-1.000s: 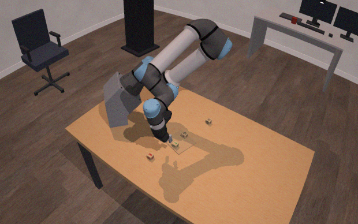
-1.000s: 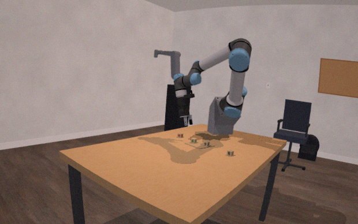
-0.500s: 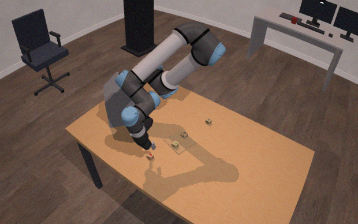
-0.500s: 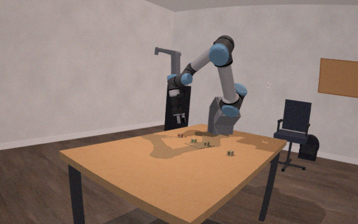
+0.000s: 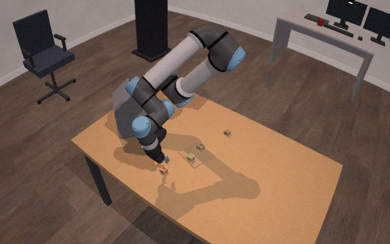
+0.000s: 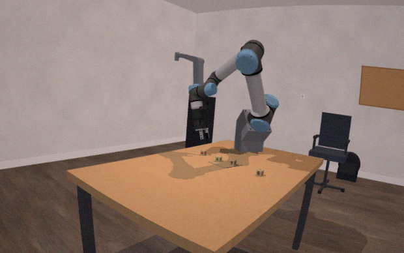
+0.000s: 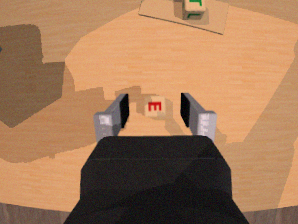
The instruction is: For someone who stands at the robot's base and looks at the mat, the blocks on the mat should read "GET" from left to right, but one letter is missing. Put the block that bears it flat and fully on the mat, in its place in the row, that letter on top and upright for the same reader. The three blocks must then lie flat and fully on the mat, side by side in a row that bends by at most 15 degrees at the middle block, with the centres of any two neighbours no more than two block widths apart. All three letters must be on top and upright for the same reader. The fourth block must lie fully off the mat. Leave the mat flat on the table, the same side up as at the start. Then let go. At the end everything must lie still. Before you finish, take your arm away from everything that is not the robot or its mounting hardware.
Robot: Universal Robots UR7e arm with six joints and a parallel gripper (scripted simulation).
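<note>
My gripper (image 5: 165, 160) is open and empty. It hangs above the block with a red E (image 5: 163, 170), which lies on the bare table off the mat. In the wrist view the E block (image 7: 154, 106) shows between my open fingers, well below them. The thin tan mat (image 5: 196, 155) holds a block with a green T (image 5: 190, 156) and a block with a dark G (image 5: 200, 146). The T block (image 7: 193, 2) lies near the mat's near edge in the wrist view. From the exterior view my gripper (image 6: 202, 133) stands clearly higher than the E block (image 6: 203, 152).
A fourth block (image 5: 227, 132) lies on the table beyond the mat, away from the others. The grey robot base (image 6: 249, 135) stands at the table's far edge. The table's left edge is close to the E block.
</note>
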